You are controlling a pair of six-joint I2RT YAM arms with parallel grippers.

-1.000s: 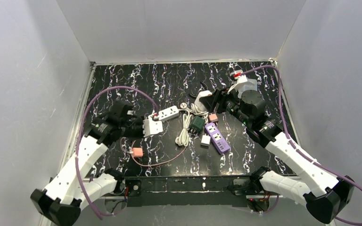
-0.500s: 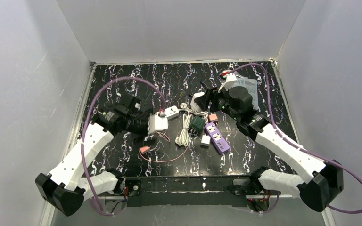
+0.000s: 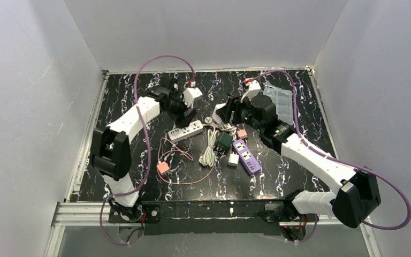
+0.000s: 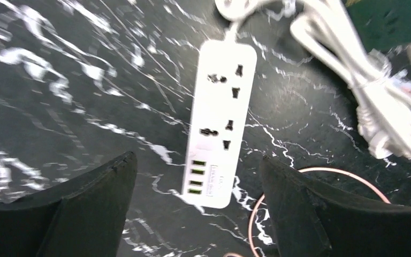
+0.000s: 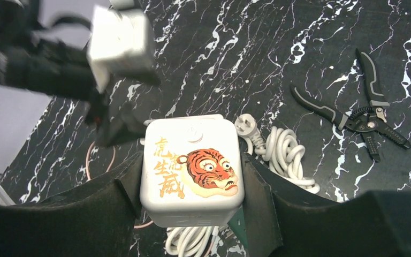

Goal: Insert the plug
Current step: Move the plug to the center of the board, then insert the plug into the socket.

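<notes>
A pink plug (image 3: pixel 162 167) on a thin pink cable lies loose on the black marble table (image 3: pixel 123 96), near the front left. A white power strip (image 4: pixel 219 123) lies flat beneath my left gripper (image 4: pixel 197 160). That gripper is open, one finger on each side of the strip's USB end, and holds nothing. My right gripper (image 5: pixel 192 160) is shut on a white cube socket (image 5: pixel 192 171) with a tiger picture, held above the clutter in the middle (image 3: pixel 222 112). The white cord's own plug (image 5: pixel 244 126) lies just beyond the cube.
A coiled white cord (image 3: pixel 210 147), a green adapter (image 3: pixel 224 139), a purple power strip (image 3: pixel 246 155) and two small cubes crowd the middle. Black pliers (image 5: pixel 353 115) lie further back, with a clear plastic box (image 3: pixel 279 101) at the back right. White walls enclose the table.
My left gripper has opened and swung from the near left to the far side, above the white strip. The pink plug and its cable have shifted slightly. The right arm has crept left with the cube.
</notes>
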